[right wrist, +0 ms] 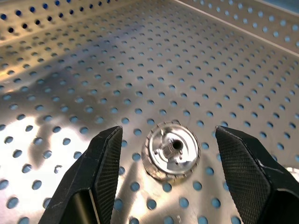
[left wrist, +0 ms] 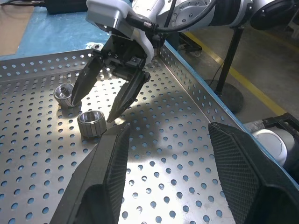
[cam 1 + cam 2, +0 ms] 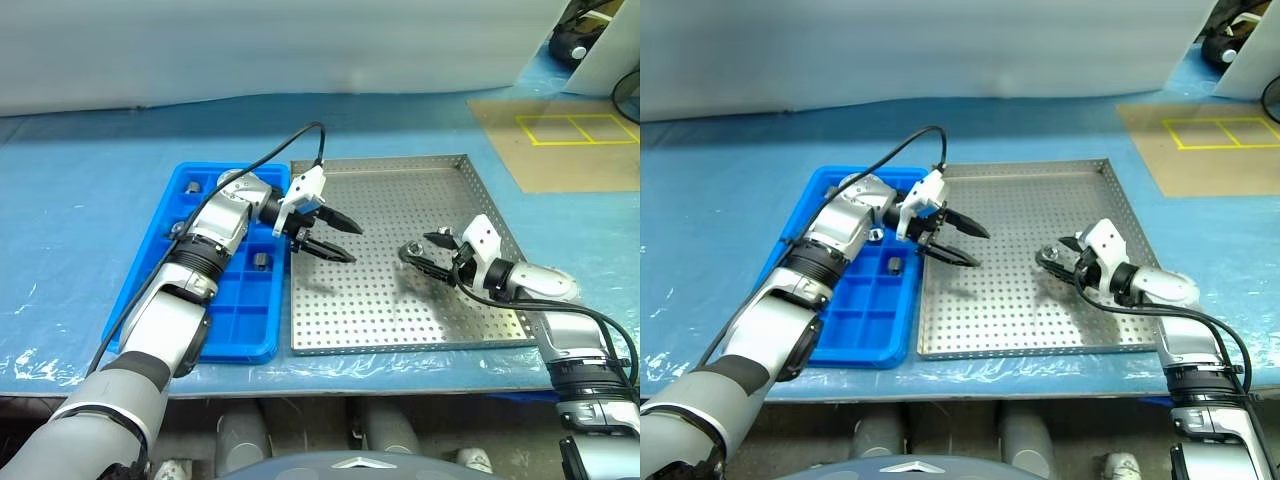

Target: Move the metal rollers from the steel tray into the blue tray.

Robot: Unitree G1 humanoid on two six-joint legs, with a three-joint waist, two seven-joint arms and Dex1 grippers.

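I am holding my left hand (image 3: pixel 338 240) over the steel tray (image 3: pixel 440 335), just past its left rim, pointing toward the tray's right side; its two black fingers are standing apart with nothing between them. My right hand (image 3: pixel 420 248) is reaching in from the tray's right rim, low over the perforated floor, pointing toward the left, and its fingers are also spread wide and gripping nothing.

Two rollers are lying on the tray floor near its right half. In the left wrist view one roller (image 2: pixel 91 123) is sitting on its end just in front of my right hand's fingertips, and a second roller (image 2: pixel 62 93) is lying just beside the outer side of one finger. In the right wrist view a roller (image 1: pixel 171 150) is resting on the holes between my two right fingers, touching neither.

The blue tray (image 3: pixel 238 345) is lying on the bench against the steel tray's left rim. Several rollers are already sitting in its compartments: one (image 3: pixel 192 187) near its far left corner and one (image 3: pixel 262 261) by its right wall
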